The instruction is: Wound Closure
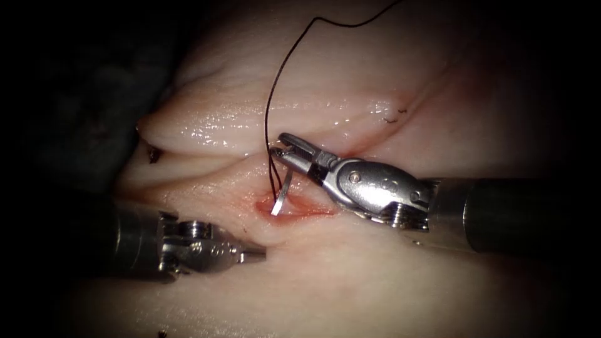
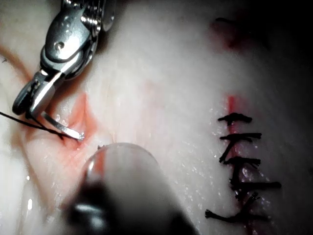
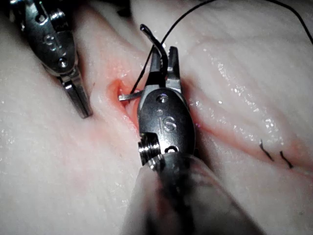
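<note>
Glistening pale tissue (image 1: 375, 294) fills your field. Your right tool (image 1: 283, 145) clamps the curved steel needle (image 1: 281, 199) near its tip, tail at the red cut (image 1: 294, 206); dark thread (image 1: 275, 81) trails far. Your left tool (image 1: 261, 252) rests closed, empty, near-left.

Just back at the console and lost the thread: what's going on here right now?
The right tool holds the needle near its point, with the thread end down at the cut of the tissue. The thread trails up and away from it. The left tool is shut, holds nothing, and sits on the cut's left.
</note>
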